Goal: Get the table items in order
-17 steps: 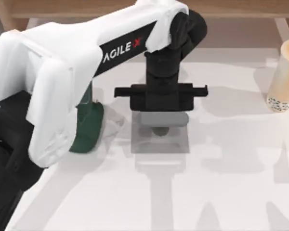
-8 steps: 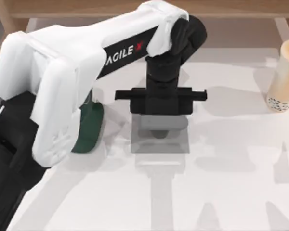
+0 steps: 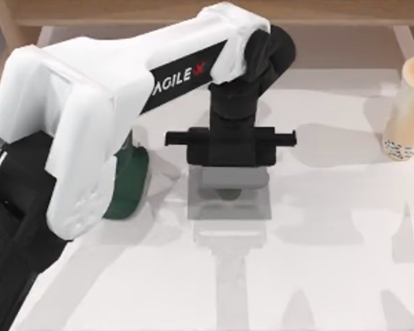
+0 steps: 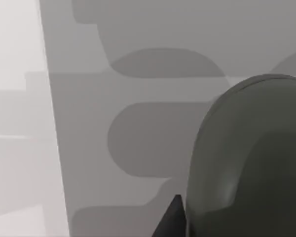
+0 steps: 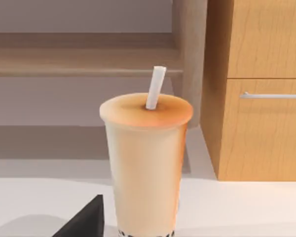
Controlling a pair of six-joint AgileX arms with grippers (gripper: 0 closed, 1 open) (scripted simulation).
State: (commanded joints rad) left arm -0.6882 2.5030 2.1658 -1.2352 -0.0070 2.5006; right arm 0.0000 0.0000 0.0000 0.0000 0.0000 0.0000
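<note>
Pale grey and white, the table carries soft shadows, with wooden furniture along its far edge. My left arm reaches out from the top view's left side, its gripper pointing straight down over a grey square mat near the middle of the table. Beneath the gripper lies the dark grey mouse, mostly hidden from above. The left wrist view shows the mouse as a rounded dark dome resting on the mat, with one dark fingertip just beside its edge. Whether the fingers are pressed on the mouse or apart, I cannot tell. A dark green object lies partly under the left arm's white link. At the table's right edge stands the tan cup, upright, speckled at its base. In the right wrist view the cup stands close ahead with a white straw, before a wooden cabinet.
</note>
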